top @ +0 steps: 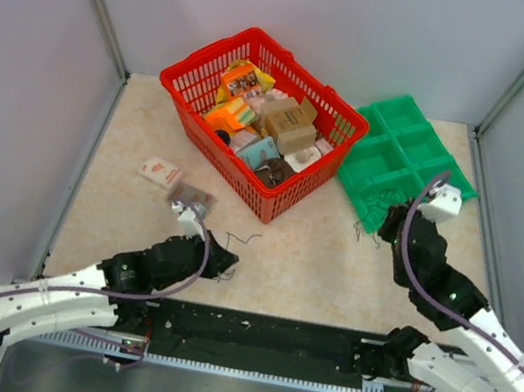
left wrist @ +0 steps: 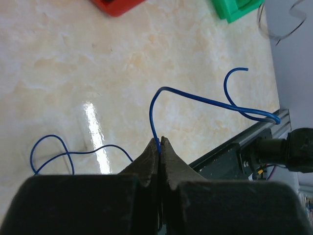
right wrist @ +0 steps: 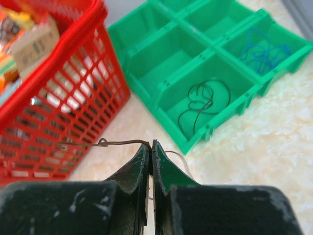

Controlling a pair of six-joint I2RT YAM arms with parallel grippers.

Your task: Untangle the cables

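Currently left gripper [left wrist: 160, 141] pinches the blue cable [left wrist: 205, 100], right gripper [right wrist: 150, 144] a dark cable [right wrist: 122, 142]; separate the arms slowly, avoiding tightening knots

Red basket [top: 206, 52], green tray [top: 404, 165] — blue cable [left wrist: 205, 100].

Glossy marble-look tabletop [left wrist: 73, 58] under my matt black fingers [left wrist: 146, 164]; blue wire [left wrist: 210, 100] smooth-coated; red basket [top: 227, 165] and green tray [top: 389, 168] moulded plastic.

Top looks down; wrist views low, close — all share basket [top: 231, 168].
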